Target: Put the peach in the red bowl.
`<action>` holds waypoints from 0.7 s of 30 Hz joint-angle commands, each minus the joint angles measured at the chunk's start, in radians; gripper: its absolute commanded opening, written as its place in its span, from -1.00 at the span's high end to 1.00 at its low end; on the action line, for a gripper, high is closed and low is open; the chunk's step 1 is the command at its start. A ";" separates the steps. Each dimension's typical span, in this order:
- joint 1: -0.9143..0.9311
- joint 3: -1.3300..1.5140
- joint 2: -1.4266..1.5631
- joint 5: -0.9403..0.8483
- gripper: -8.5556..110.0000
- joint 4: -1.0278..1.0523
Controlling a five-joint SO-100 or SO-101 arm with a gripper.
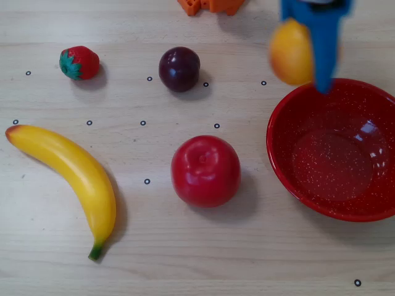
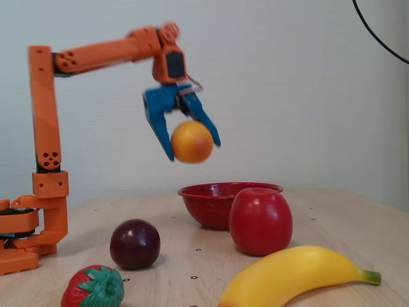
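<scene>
- The red bowl (image 1: 333, 151) sits at the right edge of the overhead view, and all I can see inside it is its own speckled glaze; in the fixed view the red bowl (image 2: 220, 201) stands on the surface behind the apple, its inside hidden from that low angle.
- My claw (image 2: 192, 146) is closed around the peach (image 2: 192, 142), one blue finger on each side of it, holding it in the air well above the bowl's rim.
- From overhead, the peach (image 1: 290, 52) shows blurred at the bowl's upper-left rim, outside it, with one of my blue fingers (image 1: 322, 52) crossing in front and its tip over the rim.
- The red apple (image 1: 205, 171) rests on the surface just left of the bowl, apart from it.
- The dark plum (image 1: 179, 69) lies further back, left of the peach.
- The strawberry (image 1: 79, 63) and the banana (image 1: 71, 179) lie far left, well apart from the bowl.
- The pale wooden surface (image 1: 247, 259) carries small ring marks between the fruits.
</scene>
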 commanded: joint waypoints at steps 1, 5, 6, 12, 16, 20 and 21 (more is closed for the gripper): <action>0.054 -0.126 -0.015 -0.020 0.85 -0.051; 0.074 -0.219 -0.173 0.008 0.85 -0.123; 0.075 -0.241 -0.210 0.020 0.85 -0.141; 0.052 -0.374 -0.422 0.094 0.85 -0.252; 0.037 -0.499 -0.558 0.144 0.85 -0.268; 0.025 -0.580 -0.641 0.190 0.72 -0.242; 0.021 -0.584 -0.652 0.199 0.57 -0.227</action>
